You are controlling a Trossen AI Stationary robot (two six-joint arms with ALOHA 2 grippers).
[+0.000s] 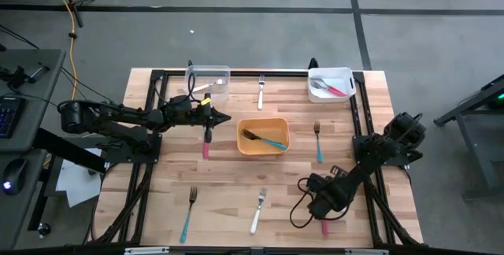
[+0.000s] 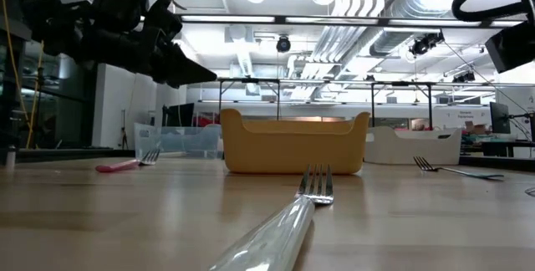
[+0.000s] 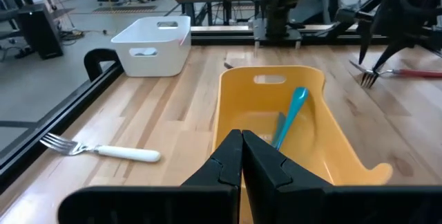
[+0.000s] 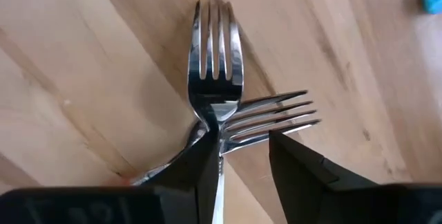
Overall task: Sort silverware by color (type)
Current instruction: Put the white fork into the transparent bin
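My right gripper is open and low over two crossed forks near the table's front right. It also shows in the high view. One fork points away from the camera; the other fork's tines stick out sideways. A pink handle shows under the gripper. My left gripper is shut and empty, above the table beside the yellow bin. A pink-handled fork lies on the table just near of it. My right gripper has its fingers on either side of the place where the two forks' necks cross, pointing down from above. One finger stands close against the necks. I cannot tell whether it touches them. Both forks lie on the table.
The yellow bin holds a teal-handled fork. A clear bin holds a white spoon, and a white bin holds red forks. Loose forks lie on the table: white, blue, blue, white.
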